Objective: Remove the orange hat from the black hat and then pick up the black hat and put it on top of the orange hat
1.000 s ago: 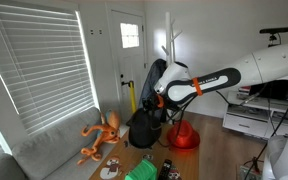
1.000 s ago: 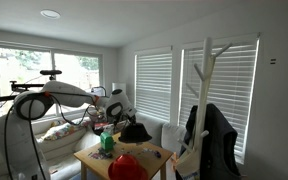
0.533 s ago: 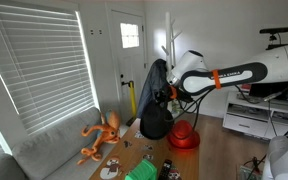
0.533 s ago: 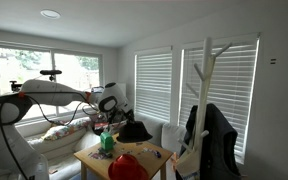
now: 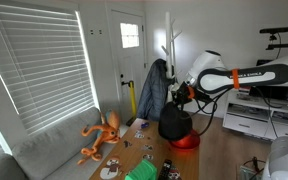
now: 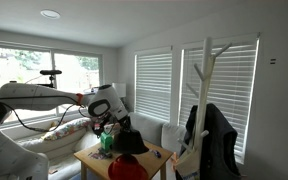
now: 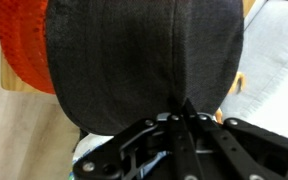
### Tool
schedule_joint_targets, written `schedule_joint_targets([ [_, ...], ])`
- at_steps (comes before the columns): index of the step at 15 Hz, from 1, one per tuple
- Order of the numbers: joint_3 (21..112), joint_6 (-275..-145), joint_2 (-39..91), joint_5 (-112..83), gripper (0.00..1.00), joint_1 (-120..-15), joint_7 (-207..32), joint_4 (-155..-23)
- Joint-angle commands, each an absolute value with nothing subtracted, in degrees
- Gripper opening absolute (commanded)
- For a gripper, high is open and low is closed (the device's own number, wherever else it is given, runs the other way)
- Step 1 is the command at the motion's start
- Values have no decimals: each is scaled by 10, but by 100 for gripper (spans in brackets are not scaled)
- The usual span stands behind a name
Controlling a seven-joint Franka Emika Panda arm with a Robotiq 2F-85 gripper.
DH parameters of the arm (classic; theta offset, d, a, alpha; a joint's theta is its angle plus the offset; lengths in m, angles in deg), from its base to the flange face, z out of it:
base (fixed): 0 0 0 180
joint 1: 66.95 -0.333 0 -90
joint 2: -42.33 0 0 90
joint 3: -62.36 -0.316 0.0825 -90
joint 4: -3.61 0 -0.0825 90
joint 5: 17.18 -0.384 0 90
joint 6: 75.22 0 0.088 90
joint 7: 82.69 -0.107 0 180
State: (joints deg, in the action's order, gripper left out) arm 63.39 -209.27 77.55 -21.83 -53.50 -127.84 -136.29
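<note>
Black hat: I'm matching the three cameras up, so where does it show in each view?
In an exterior view: the black hat is right of centre, in the lower half.
In an exterior view: it is near the bottom, just left of centre.
Wrist view: it fills the middle and top.
Shared landmark: the orange hat, directly next to it in all three.
</note>
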Motion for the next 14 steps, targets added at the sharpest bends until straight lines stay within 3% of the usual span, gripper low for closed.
schedule_joint_targets([
  [1,649,-2086,840,-219,2,-512,-1261,-1417],
  [9,682,-2107,881,-238,2,-480,-1229,-1489],
  [14,696,-2184,858,-272,2,-492,-1210,-1523],
])
